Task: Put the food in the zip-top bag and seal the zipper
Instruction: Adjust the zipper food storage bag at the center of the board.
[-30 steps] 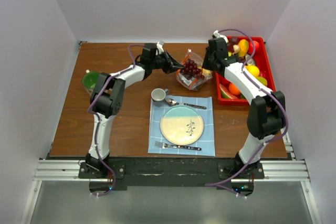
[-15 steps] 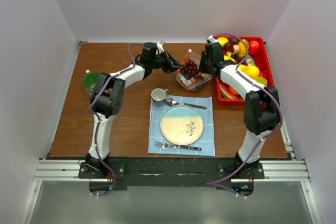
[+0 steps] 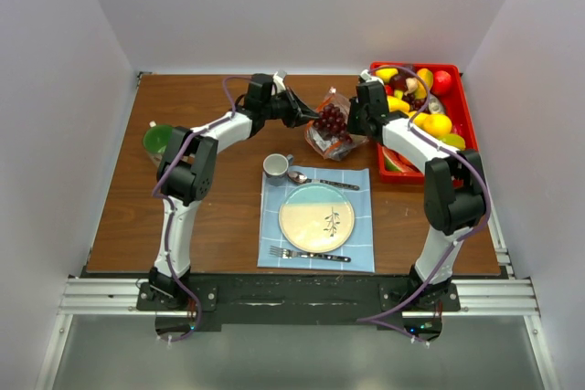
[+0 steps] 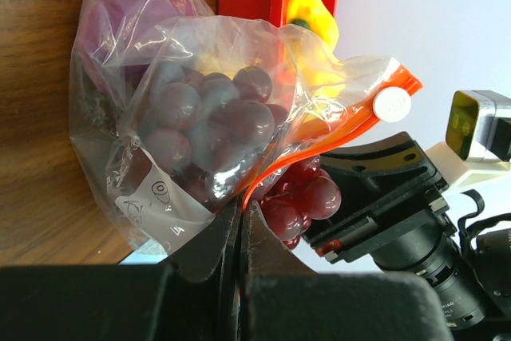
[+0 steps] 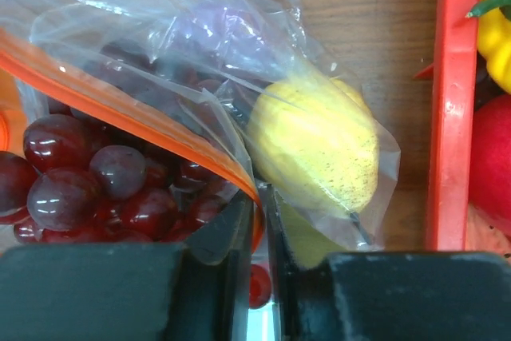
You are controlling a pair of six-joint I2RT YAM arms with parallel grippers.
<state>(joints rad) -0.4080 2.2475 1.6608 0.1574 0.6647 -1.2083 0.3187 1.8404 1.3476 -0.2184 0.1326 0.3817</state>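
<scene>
At the far middle of the brown wooden table [image 3: 210, 216], between my two wrists, the clear crinkly zip-top bag [image 3: 334, 127] sits just left of the red plastic tray [image 5: 447, 101]. My left gripper [image 4: 242, 217] is pinched tight on the left side of the bag's mouth, jaws pressed together with the plastic and the end of the orange-red zipper strip [image 4: 351, 129] caught between them. My right gripper [image 5: 262, 201] is clamped narrow on the right side of the mouth, where the same strip runs down into its fingers. A white slider tab [image 4: 393, 105] sits on the strip near its far end. Inside the bag a bunch of purple toy grapes [image 4: 211, 129] fills the middle, and some berries show on the near side of the strip at the mouth. A yellow toy lemon [image 5: 315, 141] lies in the bag's right corner, against the plastic and near the tray wall without touching it. The tray holds a heap of yellow, orange and red toy pieces [image 3: 425, 98]. Nearer to me, well apart from the bag, a round cream plate [image 3: 316, 217] rests on a blue checked cloth [image 3: 361, 180], with a small grey cup [image 3: 276, 165] at the cloth's far left corner.
</scene>
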